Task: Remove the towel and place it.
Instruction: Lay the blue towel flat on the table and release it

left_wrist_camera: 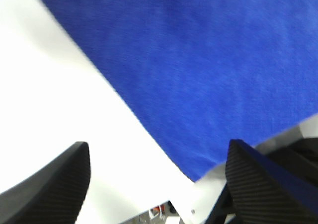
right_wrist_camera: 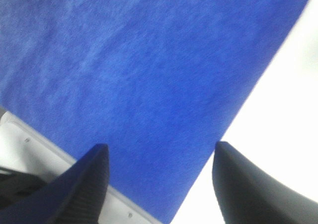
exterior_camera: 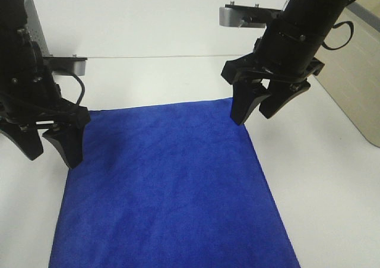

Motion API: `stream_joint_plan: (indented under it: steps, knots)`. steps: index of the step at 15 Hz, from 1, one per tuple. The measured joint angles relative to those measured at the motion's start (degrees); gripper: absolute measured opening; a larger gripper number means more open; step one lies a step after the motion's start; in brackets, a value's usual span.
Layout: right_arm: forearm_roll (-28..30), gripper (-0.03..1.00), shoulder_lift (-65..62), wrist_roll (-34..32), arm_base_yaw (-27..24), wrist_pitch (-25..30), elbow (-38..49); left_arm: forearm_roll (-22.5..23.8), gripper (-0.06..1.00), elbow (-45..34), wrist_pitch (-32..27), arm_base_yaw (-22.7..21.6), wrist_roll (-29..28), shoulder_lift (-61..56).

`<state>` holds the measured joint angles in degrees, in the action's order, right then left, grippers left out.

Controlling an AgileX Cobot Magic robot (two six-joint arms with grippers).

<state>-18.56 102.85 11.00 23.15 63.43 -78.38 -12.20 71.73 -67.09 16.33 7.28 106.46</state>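
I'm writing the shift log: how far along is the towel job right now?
Done: the towel lies spread flat on the table. In hand: nothing; the left hand and right hand hang open over its far corners. Left: unclear from this alone, either gripping those corners to lift it, or just backing away.

The towel (exterior_camera: pixel 172 185) runs off the exterior view's bottom edge, hiding its near corners; both wrist views blur its weave.
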Motion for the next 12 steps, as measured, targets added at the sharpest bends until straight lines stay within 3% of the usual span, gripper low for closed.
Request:
stream_joint_plan:
  steps: [3,6,12]
  knots:
    - [-1.1,0.61,3.7,-3.1,-3.4,-0.1,-4.3,1.7,0.71,0.1,1.5,-3.8,-1.3,0.0]
    - [-2.5,0.61,7.1,-2.1,-7.6,-0.6,-8.4,2.9,0.71,0.7,2.8,-6.4,-0.7,0.0]
    - [-3.8,0.61,16.8,0.9,-9.0,1.3,-18.6,3.0,0.71,0.7,11.6,-12.5,-0.5,0.0]
